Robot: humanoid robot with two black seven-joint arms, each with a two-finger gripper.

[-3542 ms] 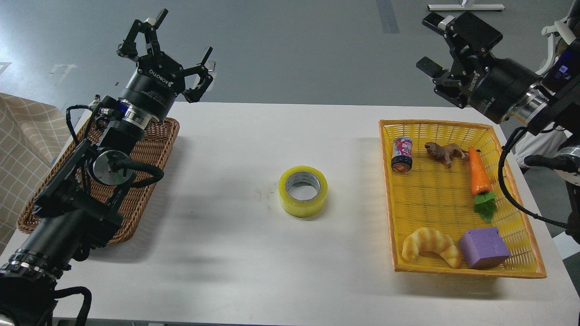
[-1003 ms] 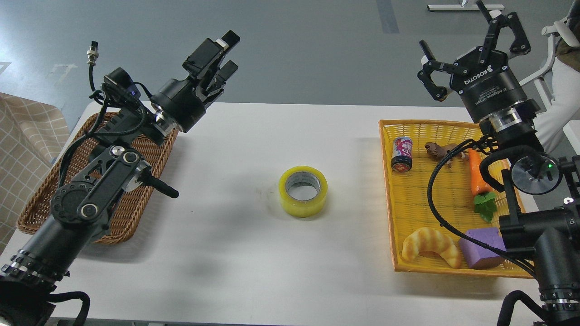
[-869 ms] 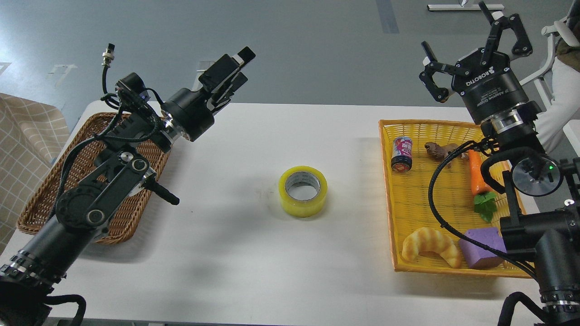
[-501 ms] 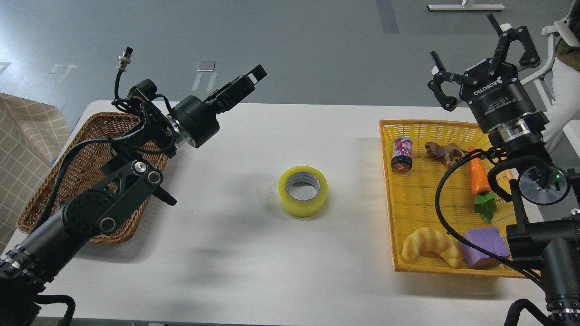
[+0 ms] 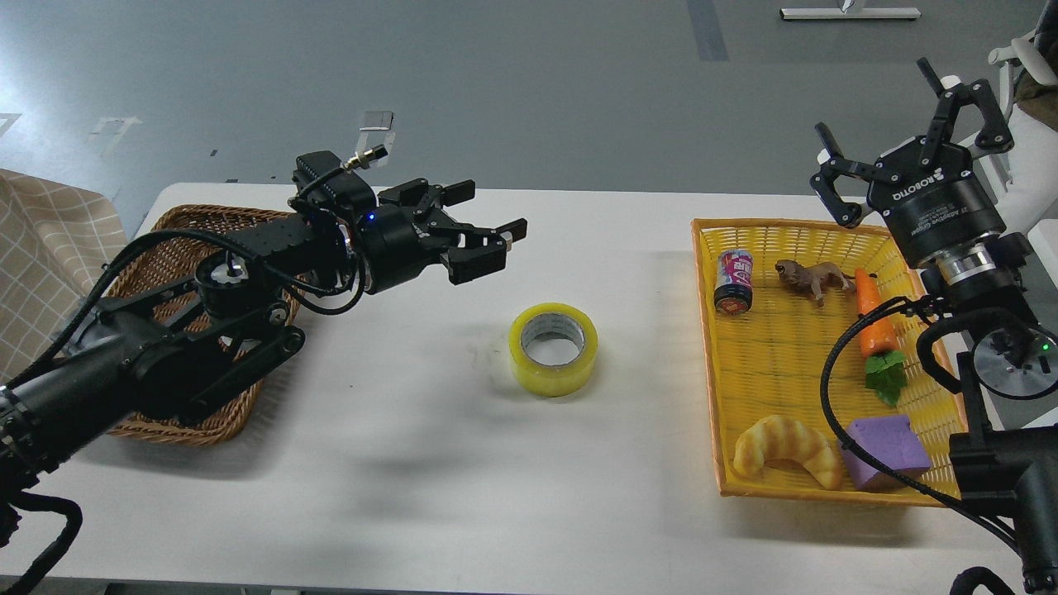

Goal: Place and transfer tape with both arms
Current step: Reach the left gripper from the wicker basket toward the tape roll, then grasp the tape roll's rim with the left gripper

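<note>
The tape (image 5: 553,349), a thick yellow translucent roll with a grey-white core, lies flat on the middle of the white table (image 5: 463,496). My left gripper (image 5: 483,235) is open and empty, fingers spread and pointing right. It hangs above the table, up and to the left of the tape and apart from it. My right gripper (image 5: 909,124) is open and empty, raised high beyond the far right corner of the yellow basket (image 5: 709,364), fingers pointing up.
The yellow basket at the right holds a small can (image 5: 733,281), a toy animal (image 5: 810,276), a carrot (image 5: 874,322), a croissant toy (image 5: 785,449) and a purple block (image 5: 883,452). A brown wicker basket (image 5: 169,240) lies at the left under my left arm.
My left gripper has swung down and right toward the tape and its fingers have stayed open. My right arm has drifted to the right, its gripper still raised and open. The tape has not moved.
</note>
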